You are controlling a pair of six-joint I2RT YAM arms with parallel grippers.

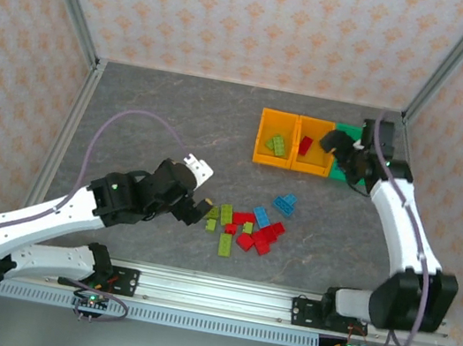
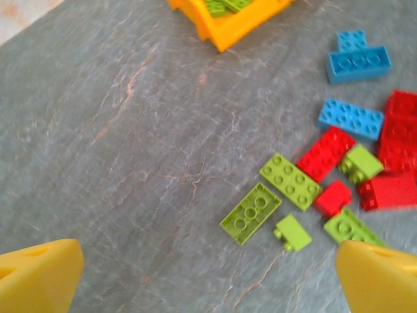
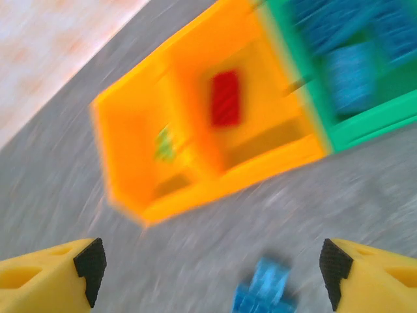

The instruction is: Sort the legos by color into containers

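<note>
Top external view is showing the left gripper (image 1: 202,213) hovering well to the near-left of the middle orange bin (image 1: 310,166), at the left fringe of the loose legos (image 1: 244,227). Left wrist view is showing its fingers (image 2: 39,277) spread wide with nothing between them, and lime bricks (image 2: 251,212) lying flat on the table (image 2: 130,163) just ahead, some touching red bricks (image 2: 326,153). A blue pair (image 1: 284,204) is sitting apart from the pile, on that bin's near side. Beyond, the three containers are standing side by side. The left orange bin (image 1: 263,134) is holding lime pieces, the middle bin is holding one red brick (image 1: 305,145), and the green bin (image 1: 338,177) on its right is holding blue pieces, blurred in the right wrist view. The right gripper (image 1: 337,143) is hanging above the seam between the middle bin and the green bin, fingers wide apart and empty. Judgement: sorting is partly done, with most bricks yet to be binned, and the step in hand is the left arm's approach to a lime brick. The next move is calling for a descent with the fingers straddling one brick's narrow sides, clear of any red neighbour, then a carry to the bin left of the middle one.
</note>
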